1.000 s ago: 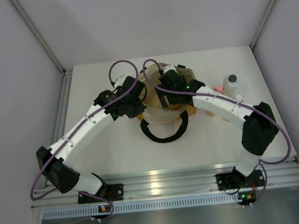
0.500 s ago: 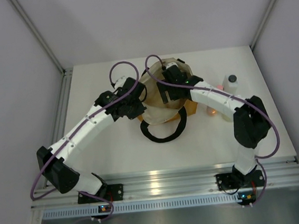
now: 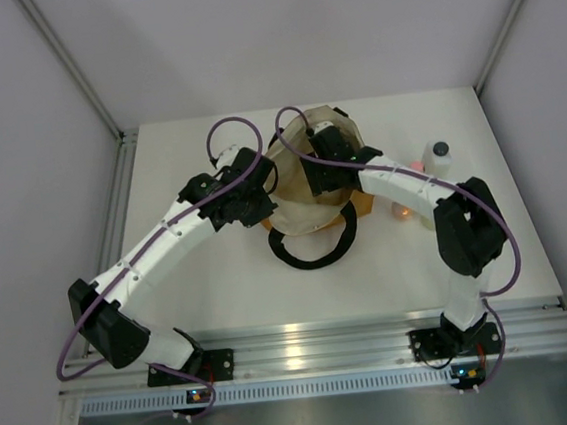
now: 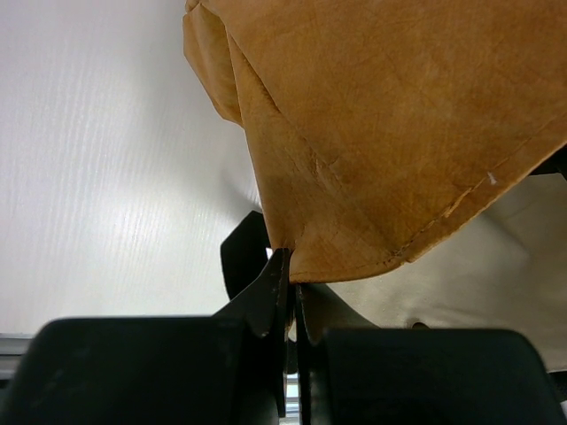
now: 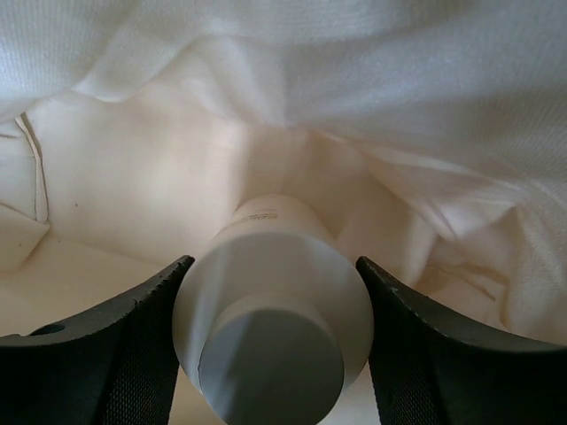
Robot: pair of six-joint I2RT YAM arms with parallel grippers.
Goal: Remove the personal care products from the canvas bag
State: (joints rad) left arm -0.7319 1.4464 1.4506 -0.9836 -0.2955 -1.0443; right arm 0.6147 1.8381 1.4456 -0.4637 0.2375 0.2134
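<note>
**Top external view.** The canvas bag [image 3: 331,128] lies at the middle of the worktop, toward the far edge, with both arms meeting at it. The left gripper [image 3: 262,202] sits at the bag's left rim. The right gripper [image 3: 325,173] reaches into the mouth. A clear bottle [image 3: 440,163] stands out on the table [image 3: 200,281] near the right edge, with an orange bottle [image 3: 402,211] just beside it and partly hidden by the right arm.

**Left wrist view.** The left gripper [image 4: 288,270] has its jaws pinched nearly together on the bag's [image 4: 399,124] stitched rim.

**Right wrist view.** Inside the cream lining, a pale container [image 5: 275,301] fills the gap of the right gripper [image 5: 273,266]. Each wide-set finger [image 5: 151,328] meets one of its sides. Its long axis runs along the gripper's reach, narrower end toward the camera. The right arm is plainly the nearer, and a straight pull back out of the mouth seems to be called for.
</note>
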